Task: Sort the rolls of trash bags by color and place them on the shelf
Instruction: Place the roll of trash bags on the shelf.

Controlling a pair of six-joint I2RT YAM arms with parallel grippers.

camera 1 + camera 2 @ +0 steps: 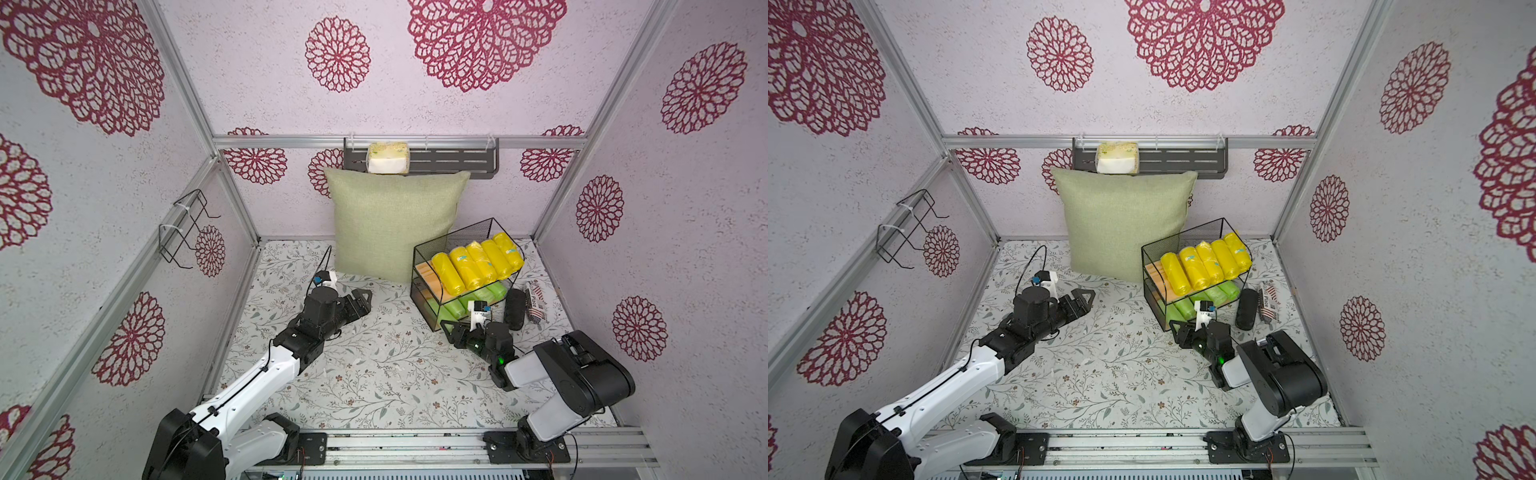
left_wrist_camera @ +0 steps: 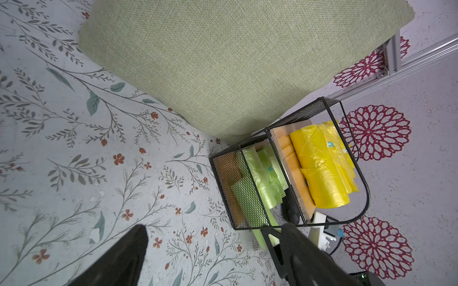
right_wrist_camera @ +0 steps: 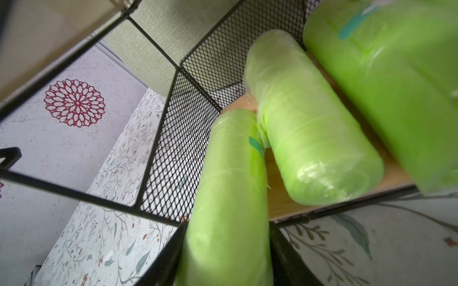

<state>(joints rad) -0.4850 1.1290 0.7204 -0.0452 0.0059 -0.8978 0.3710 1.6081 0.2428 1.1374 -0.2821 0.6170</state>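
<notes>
Right fingers: the right gripper (image 3: 228, 225) has its black fingers (image 3: 287, 262) close on either side of a light green crinkly-plastic trash-bag roll (image 3: 228, 173). Whether they press it or merely flank it, I cannot tell.
Flanked roll: its far end lies on the lower board of the small two-tier black wire-mesh shelf (image 1: 420, 291), at the shelf's 9 o'clock end. Its near end juts past the front wire toward 6 o'clock.
Left fingers: the left gripper (image 2: 213, 230) is spread wide with nothing between. It sits high over the floral tabletop (image 1: 374, 374) at about 10 o'clock, aimed toward 3 o'clock.
Shelf: it stands at 2 o'clock on the tabletop.
Lower board: the other light green rolls (image 1: 492, 291) lie side by side, toward 3 o'clock from the flanked one.
Upper board: five bright yellow rolls (image 1: 478, 262) lie in a touching row.
Around: a sage green fabric cushion (image 1: 395, 224) leans at 12 o'clock, its corner just beside the shelf. A black oblong object (image 1: 515, 309) and a striped tube (image 1: 536, 301) lie at the shelf's 3 o'clock.
</notes>
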